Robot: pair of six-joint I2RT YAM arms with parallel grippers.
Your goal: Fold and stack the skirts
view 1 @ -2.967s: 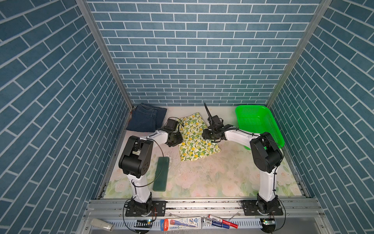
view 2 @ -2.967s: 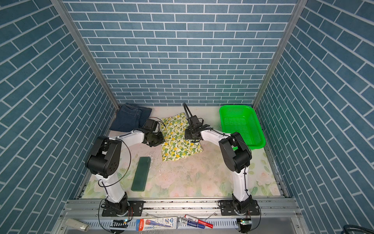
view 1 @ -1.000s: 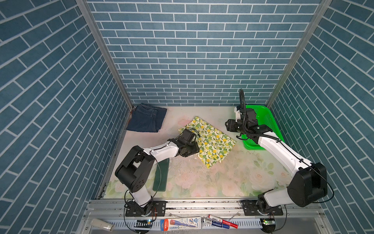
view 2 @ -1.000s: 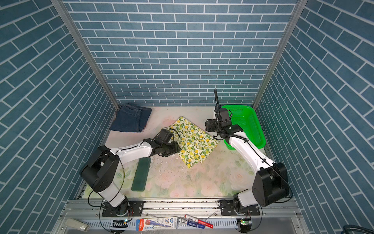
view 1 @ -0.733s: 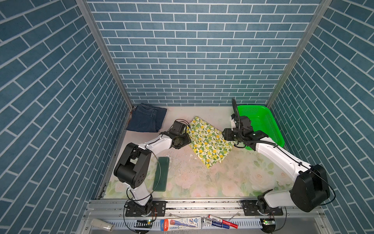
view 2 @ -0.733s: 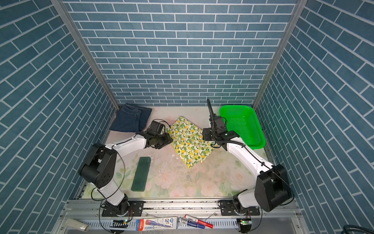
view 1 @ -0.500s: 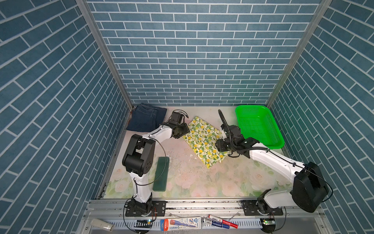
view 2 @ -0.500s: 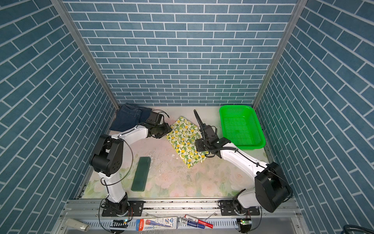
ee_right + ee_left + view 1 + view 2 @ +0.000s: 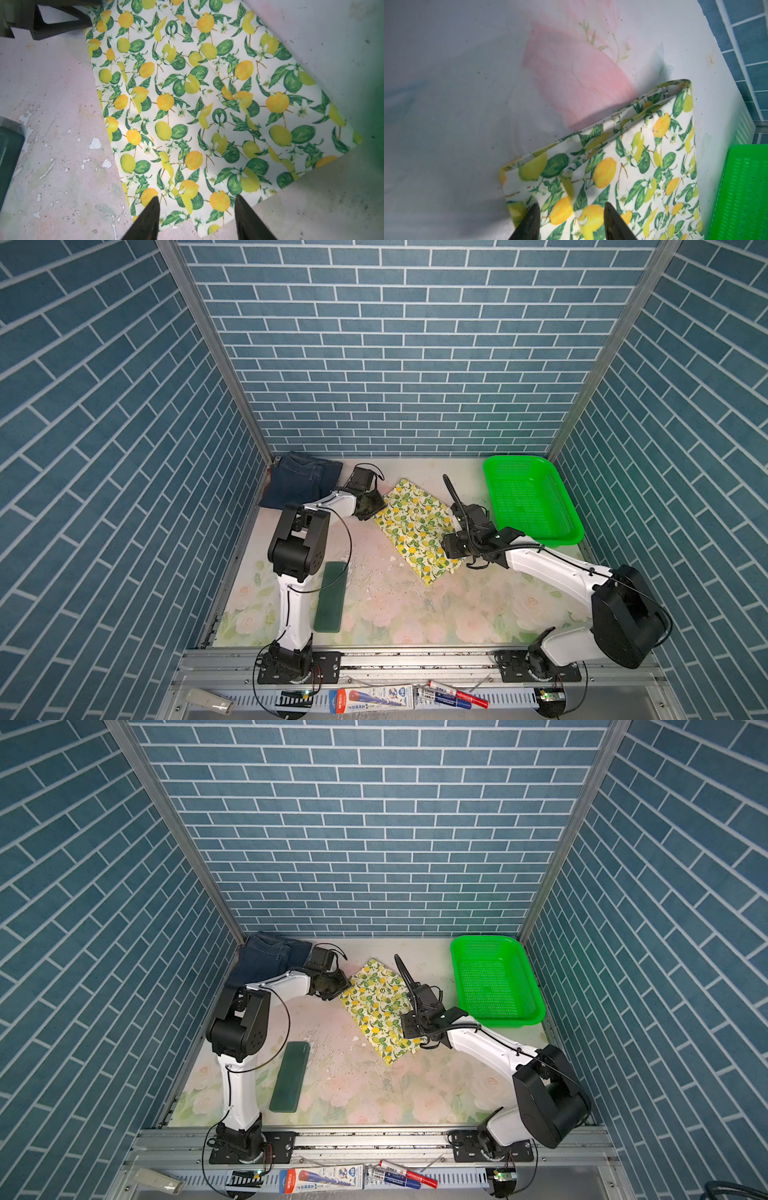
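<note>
The task looks about two thirds done. The denim skirt (image 9: 301,480) lies folded in the back left corner of the desk (image 9: 395,614). The lemon skirt (image 9: 415,522) lies folded into a flat oblong, set diagonally near the middle of the desk toward the back, apart from the denim. Its doubled layers show at one corner in the left wrist view. I cannot make out the plaid skirt, so it may lie under the denim. What seems left is to carry the lemon skirt onto the denim. The left arm bends up from the front left and reaches back, and the left gripper (image 9: 572,207) sits over the lemon skirt's corner nearest the denim, fingers apart and not clamped on the cloth. The right arm stretches low from the front right toward the middle. The right gripper (image 9: 197,197) hangs over the skirt's front right edge, fingers also apart and holding nothing. The basket (image 9: 569,526) and the pad (image 9: 330,597) lie clear of both.
</note>
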